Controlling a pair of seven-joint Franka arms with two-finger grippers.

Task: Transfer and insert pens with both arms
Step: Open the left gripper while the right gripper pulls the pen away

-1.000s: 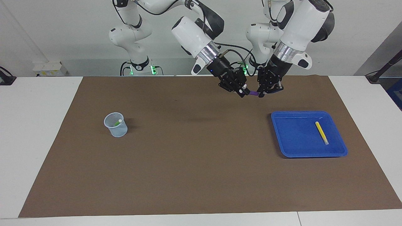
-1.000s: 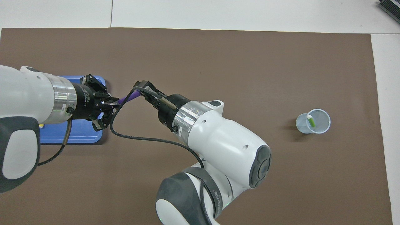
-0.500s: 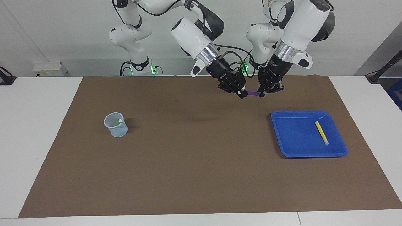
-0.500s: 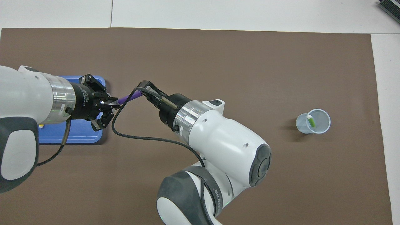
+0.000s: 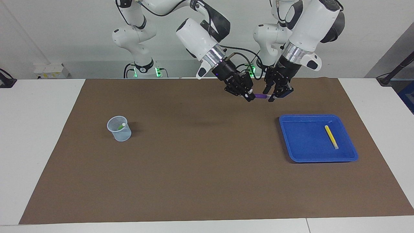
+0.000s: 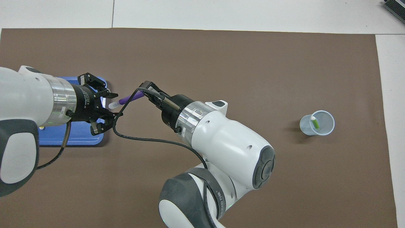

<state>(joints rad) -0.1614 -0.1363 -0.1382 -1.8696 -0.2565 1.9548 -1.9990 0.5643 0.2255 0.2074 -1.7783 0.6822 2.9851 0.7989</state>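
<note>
The purple pen [image 5: 260,96] [image 6: 128,99] hangs level above the brown mat. My right gripper [image 5: 249,95] [image 6: 144,91] is shut on its purple end. At the pen's pale end my left gripper [image 5: 271,95] [image 6: 109,106] stands open, its fingers spread on either side without touching it. The yellow pen [image 5: 331,137] lies in the blue tray [image 5: 304,152] [image 6: 79,136] toward the left arm's end of the table. The green pen [image 5: 121,126] [image 6: 314,122] stands tilted in a clear cup [image 5: 123,136] [image 6: 329,126] toward the right arm's end.
A brown mat [image 5: 207,168] covers most of the white table. A thin dark pole [image 5: 396,69] slants up past the table's corner at the left arm's end. A black cable [image 6: 142,139] loops off the right wrist.
My left gripper has opened and let go of the purple pen's pale end. The right gripper stays shut on the pen, and both arms have hardly moved.
</note>
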